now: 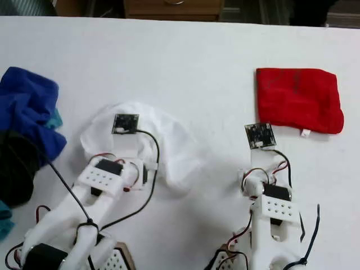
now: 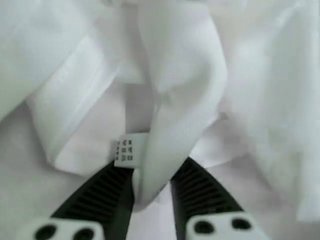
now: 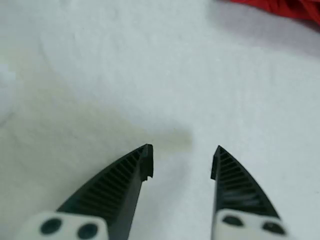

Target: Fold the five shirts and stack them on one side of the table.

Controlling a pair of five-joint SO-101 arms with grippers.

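Note:
A crumpled white shirt [image 1: 169, 143] lies left of the table's middle. My left gripper [image 2: 152, 172] is shut on a fold of the white shirt [image 2: 180, 90], next to its small printed label [image 2: 125, 150]. The left arm [image 1: 107, 174] lies over the shirt's near side. A folded red shirt [image 1: 298, 100] lies at the right, its edge also in the right wrist view as red cloth [image 3: 280, 7]. My right gripper [image 3: 181, 162] stands open over bare table, nothing between its fingers, short of the red shirt. The right arm [image 1: 270, 197] sits near the front.
A heap of unfolded shirts, blue [image 1: 28, 104], black [image 1: 17, 169] and teal [image 1: 5, 219], sits at the left edge. The white table [image 1: 197, 62] has bare room at the back. Cables [image 1: 152, 169] trail from both arms.

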